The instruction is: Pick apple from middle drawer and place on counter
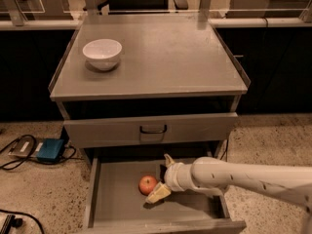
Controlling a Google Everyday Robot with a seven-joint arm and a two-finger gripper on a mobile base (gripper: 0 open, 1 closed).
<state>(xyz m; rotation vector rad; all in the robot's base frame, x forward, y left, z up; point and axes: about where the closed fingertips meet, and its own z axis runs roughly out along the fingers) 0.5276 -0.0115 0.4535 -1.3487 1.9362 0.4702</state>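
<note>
The small red-orange apple (147, 184) lies on the bare floor of the open middle drawer (117, 204), left of centre. My gripper (162, 178) reaches into the drawer from the right on a white arm and is right beside the apple's right side. Its two pale fingers are spread open, one above and behind the apple, one low in front (157, 194). They do not close on the apple. The grey counter (165, 57) tops the cabinet above.
A white bowl (102, 53) stands on the counter's left rear. The upper drawer front with a dark loop handle (153, 129) is closed. A blue box with cables (48, 150) lies on the speckled floor at left.
</note>
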